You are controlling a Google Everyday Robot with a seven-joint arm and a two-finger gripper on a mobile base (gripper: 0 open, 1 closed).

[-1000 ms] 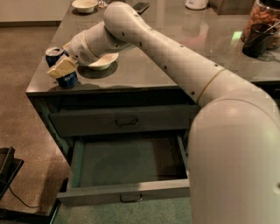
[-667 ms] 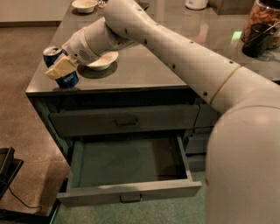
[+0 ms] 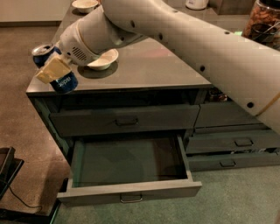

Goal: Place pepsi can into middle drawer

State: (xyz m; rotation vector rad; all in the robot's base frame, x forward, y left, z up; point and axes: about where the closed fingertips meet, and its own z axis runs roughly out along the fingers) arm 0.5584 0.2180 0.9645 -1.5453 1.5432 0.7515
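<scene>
The pepsi can, blue with a silver top, is tilted in my gripper at the front left corner of the grey counter, partly past its edge. The gripper's tan fingers are shut on the can. The middle drawer stands pulled open below the counter, its dark floor bare and its pale loop handle at the front.
A white bowl sits on the counter just behind the gripper. Another bowl sits at the far back. A shut drawer front with a dark handle is above the open drawer. Narrower drawers are at the right. A jar stands at the top right.
My arm has shifted the can slightly left and forward, off toward the counter's front left corner, and tilted it more. The drawer stays open as before.
</scene>
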